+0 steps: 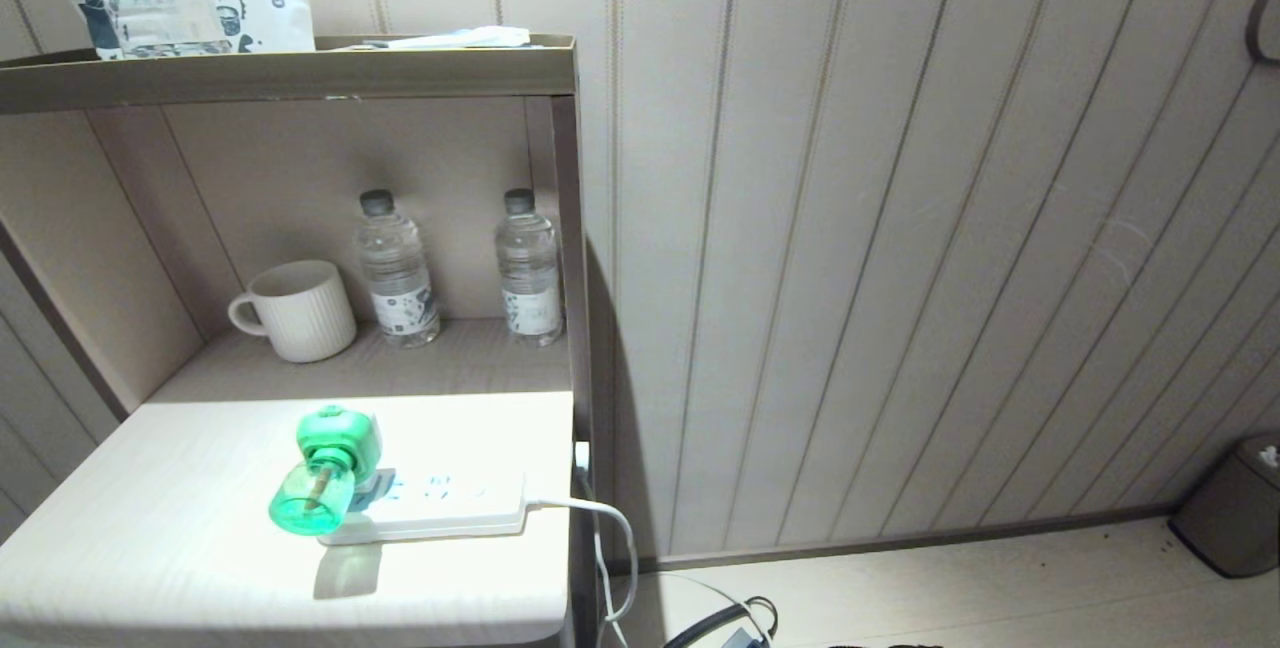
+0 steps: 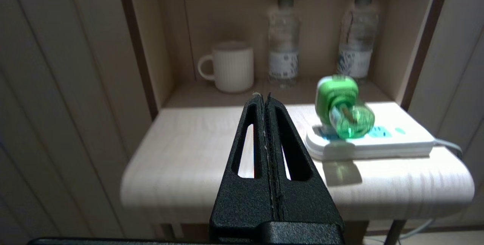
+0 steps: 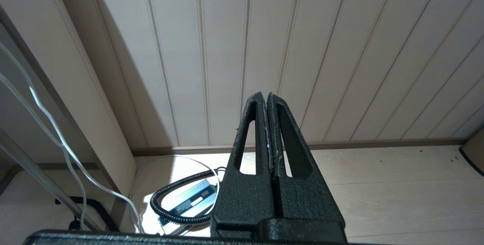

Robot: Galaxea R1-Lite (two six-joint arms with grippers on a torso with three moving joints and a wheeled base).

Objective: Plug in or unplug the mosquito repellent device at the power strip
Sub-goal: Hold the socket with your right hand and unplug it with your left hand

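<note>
The mosquito repellent device (image 1: 325, 473) sits plugged into the power strip (image 1: 440, 508) on the counter (image 1: 150, 548), so unplugging appears not yet begun. The left hand (image 2: 264, 99), fingers pressed together, hangs well short of it; the right hand (image 3: 264, 97), likewise pressed together, faces the wall.

A white ribbed mug (image 1: 300, 311) stands far left in the shelf recess, handle to the left; two clear water bottles (image 1: 397, 270) stand upright to its right, slightly apart; a dark bin (image 1: 1232, 505) sits on the floor far right
</note>
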